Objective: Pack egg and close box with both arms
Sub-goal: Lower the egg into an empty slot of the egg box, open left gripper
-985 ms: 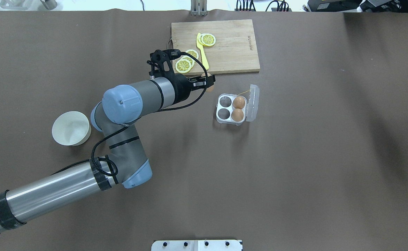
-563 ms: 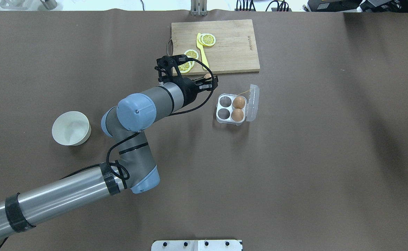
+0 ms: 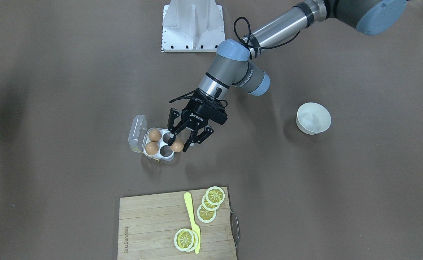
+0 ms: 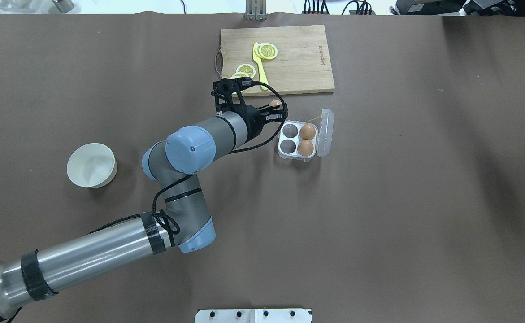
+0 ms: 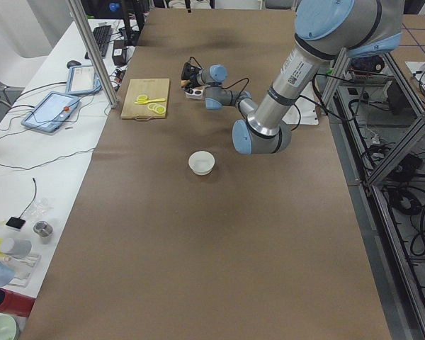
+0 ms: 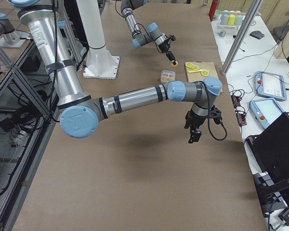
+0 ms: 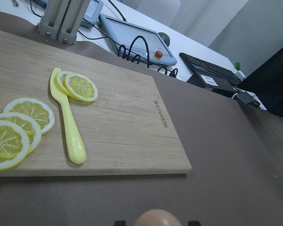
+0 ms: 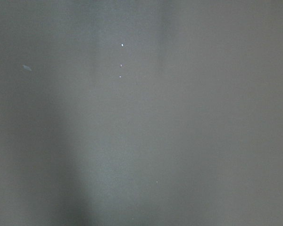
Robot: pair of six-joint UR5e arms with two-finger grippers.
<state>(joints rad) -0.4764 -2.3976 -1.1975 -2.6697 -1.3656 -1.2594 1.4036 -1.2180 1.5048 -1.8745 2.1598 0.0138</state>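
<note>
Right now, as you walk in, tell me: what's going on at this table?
The left gripper is shut on a brown egg, holding it in the air close by the clear egg carton. The carton's lid is open. Two eggs sit in the cells nearest the lid, and the other two cells are empty. The right gripper hangs over the brown table, far from the carton; it is open.
</note>
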